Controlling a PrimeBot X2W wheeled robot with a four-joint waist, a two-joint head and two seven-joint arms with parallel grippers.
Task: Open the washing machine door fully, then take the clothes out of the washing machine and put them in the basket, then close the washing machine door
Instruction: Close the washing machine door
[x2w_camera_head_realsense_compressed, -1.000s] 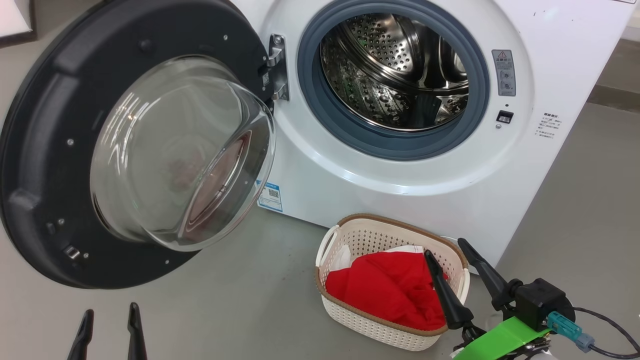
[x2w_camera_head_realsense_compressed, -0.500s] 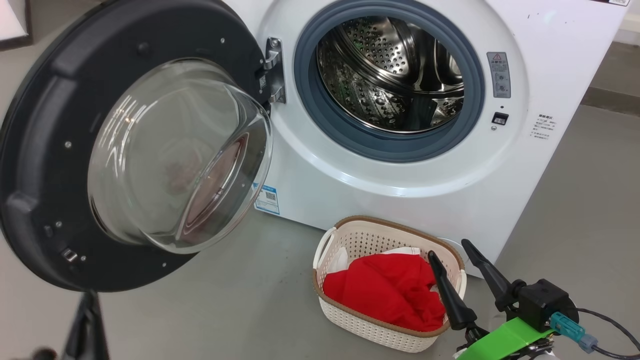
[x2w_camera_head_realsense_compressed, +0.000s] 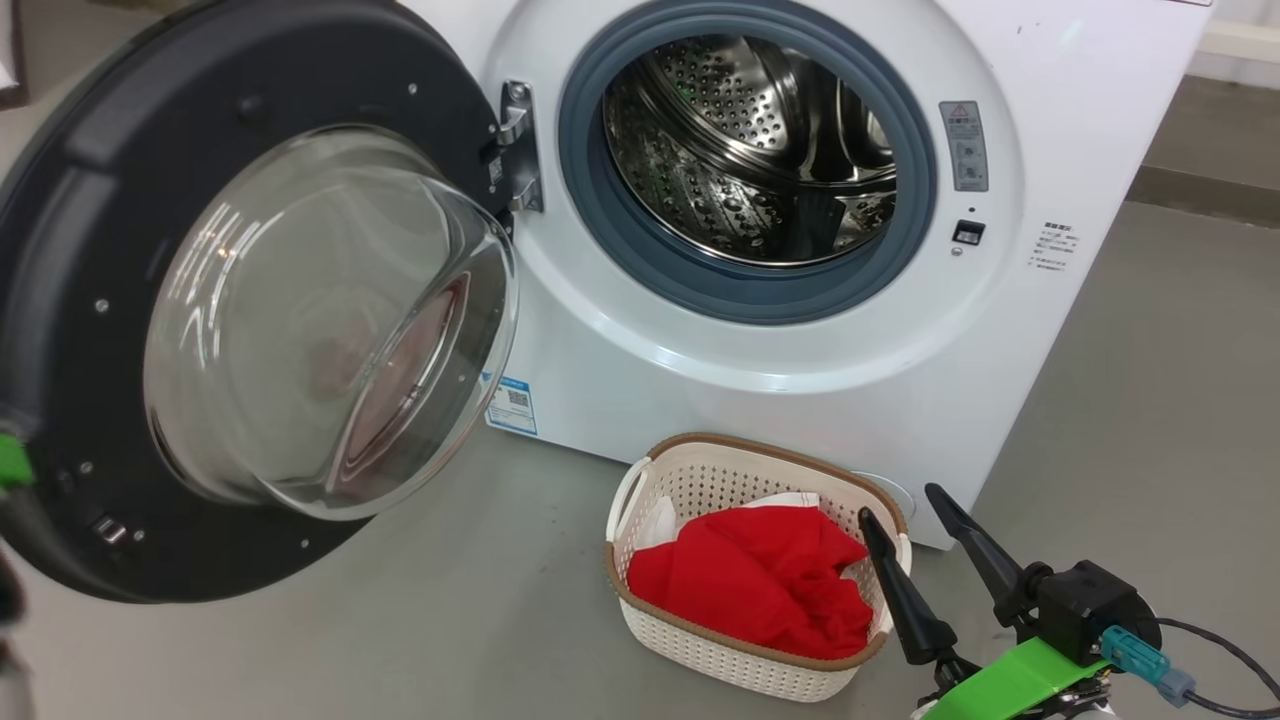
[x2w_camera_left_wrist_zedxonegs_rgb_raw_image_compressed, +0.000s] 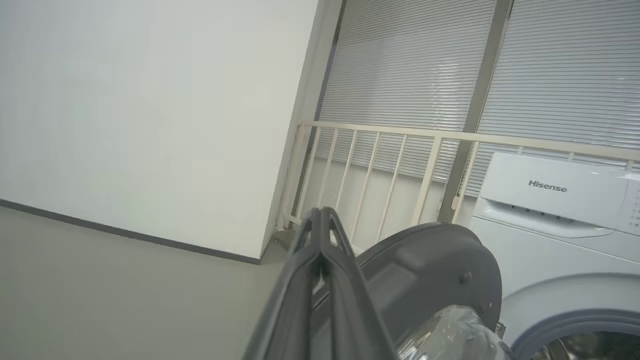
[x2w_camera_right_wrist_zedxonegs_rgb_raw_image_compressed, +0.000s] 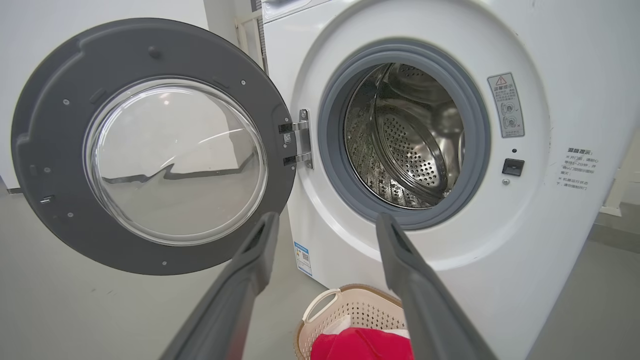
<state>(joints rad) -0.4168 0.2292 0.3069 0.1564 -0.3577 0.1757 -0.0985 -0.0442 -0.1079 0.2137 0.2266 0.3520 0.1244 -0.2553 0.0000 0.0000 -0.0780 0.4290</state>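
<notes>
Left pincer, clenched on nothing in its wrist view, had risen beside the washing machine door. Head view: the clothes filled the basket on the floor, right pincer splayed just beside it. Right wrist view: drum bare, so I judged closing came next.

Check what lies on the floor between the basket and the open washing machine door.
Nothing: in the head view the grey floor between the basket and the washing machine door is bare.

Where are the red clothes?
In the head view, the red clothes lie in the basket on the floor, lower right, in front of the washing machine and beside the right gripper.
</notes>
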